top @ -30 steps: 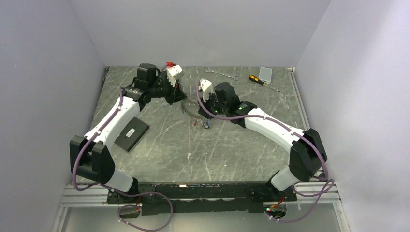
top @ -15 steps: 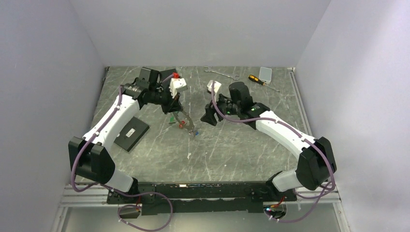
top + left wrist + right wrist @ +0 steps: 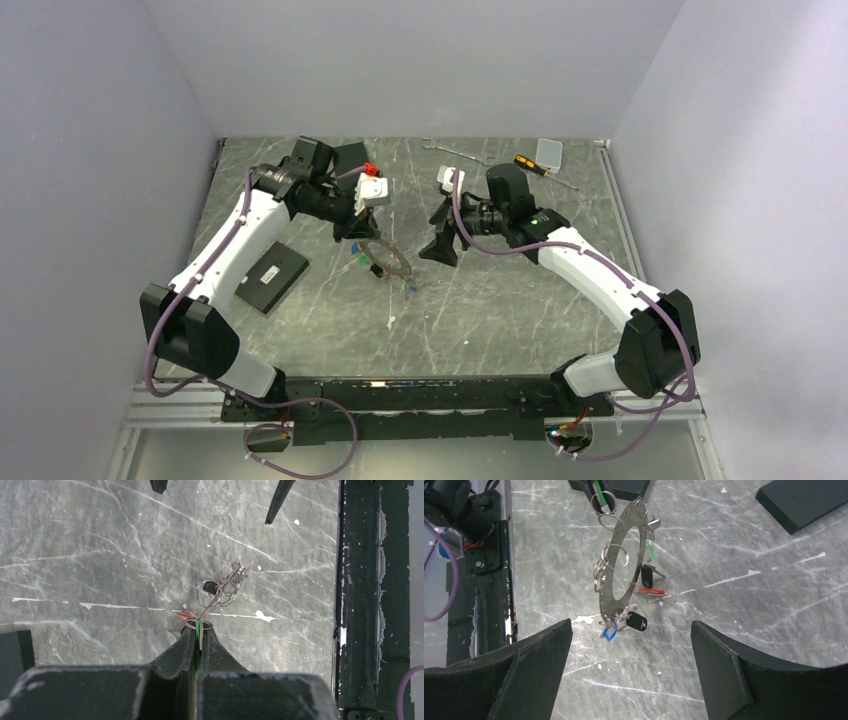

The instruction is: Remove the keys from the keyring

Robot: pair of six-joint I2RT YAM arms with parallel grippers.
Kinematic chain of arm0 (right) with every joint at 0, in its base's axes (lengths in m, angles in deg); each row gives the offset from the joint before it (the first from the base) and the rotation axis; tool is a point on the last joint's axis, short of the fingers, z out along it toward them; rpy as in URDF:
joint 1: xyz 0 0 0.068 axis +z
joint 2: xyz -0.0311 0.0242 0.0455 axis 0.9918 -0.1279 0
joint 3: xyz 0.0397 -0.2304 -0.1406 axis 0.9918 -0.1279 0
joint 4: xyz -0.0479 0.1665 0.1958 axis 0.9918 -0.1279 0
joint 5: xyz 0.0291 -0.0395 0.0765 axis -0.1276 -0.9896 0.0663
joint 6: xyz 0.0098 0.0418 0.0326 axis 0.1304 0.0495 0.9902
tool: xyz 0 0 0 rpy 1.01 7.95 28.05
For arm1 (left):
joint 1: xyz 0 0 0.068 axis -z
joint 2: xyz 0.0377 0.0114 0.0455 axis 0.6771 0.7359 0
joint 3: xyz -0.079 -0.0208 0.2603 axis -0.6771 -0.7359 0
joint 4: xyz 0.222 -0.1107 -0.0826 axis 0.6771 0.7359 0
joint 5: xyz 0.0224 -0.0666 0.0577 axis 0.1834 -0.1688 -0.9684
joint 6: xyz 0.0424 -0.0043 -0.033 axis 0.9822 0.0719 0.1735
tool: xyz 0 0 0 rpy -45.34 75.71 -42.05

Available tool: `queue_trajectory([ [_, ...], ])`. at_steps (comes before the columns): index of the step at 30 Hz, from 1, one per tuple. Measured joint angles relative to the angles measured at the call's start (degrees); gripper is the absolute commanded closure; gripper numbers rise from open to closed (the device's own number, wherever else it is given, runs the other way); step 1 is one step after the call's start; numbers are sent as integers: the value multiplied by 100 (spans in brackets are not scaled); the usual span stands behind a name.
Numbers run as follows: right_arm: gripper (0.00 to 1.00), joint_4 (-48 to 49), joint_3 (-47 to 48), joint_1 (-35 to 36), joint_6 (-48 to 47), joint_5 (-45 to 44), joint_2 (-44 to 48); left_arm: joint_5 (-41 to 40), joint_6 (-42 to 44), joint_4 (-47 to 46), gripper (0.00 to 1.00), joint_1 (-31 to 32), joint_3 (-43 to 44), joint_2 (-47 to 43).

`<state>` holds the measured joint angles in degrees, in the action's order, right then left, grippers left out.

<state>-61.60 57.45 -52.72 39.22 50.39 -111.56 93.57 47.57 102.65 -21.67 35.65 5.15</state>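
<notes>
The keyring [image 3: 609, 605], keys [image 3: 646, 577] dangling, hangs from the clenched left gripper [image 3: 196, 632]; right gripper [image 3: 631, 630] gapes alongside; pinch point unclear.

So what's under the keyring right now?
Just bare table: the keyring hangs from the left hand, keys dangling off it. Whether the lowest keys touch the table I can't tell, and the ring covers the patch right behind it.

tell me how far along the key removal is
Done: nothing visible. In hand: the left hand is shut on a green key linked to the large thin grey metal keyring, holding it up. Left: the small metal keys with green, red and blue tags all hang on it; the right hand is open, empty.
</notes>
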Motion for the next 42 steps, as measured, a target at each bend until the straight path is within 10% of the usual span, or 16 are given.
queue_trajectory([
  [18,46,-293,669,33,-787,782,-44,201,1108,1174,100,540,820,146],
  [42,62,-1281,931,544,-1915,1180,-293,199,1521,1611,100,949,1071,343],
])
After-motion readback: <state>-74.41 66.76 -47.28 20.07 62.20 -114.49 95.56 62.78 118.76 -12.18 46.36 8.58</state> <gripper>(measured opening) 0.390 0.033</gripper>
